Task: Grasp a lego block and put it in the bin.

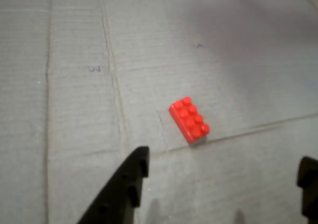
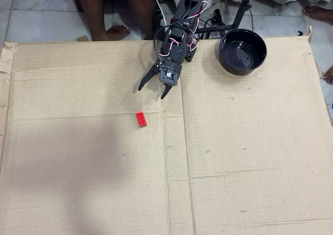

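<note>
The lego block (image 1: pixel 189 119) (image 2: pixel 141 119) is a small red studded brick lying flat on the cardboard. In the wrist view it rests just beyond and between my two black fingers. My gripper (image 2: pixel 152 91) (image 1: pixel 226 172) hangs open above the cardboard, a short way behind the brick in the overhead view, with nothing between its fingers. The bin (image 2: pixel 242 51), a glossy black bowl, stands just to the right of the arm's base and holds nothing that I can see.
A large sheet of brown cardboard (image 2: pixel 234 157) covers the work area, with fold creases running across it. Cables and a stand pole (image 2: pixel 240 8) sit behind the bowl. A person's bare feet (image 2: pixel 113 33) rest beyond the far edge.
</note>
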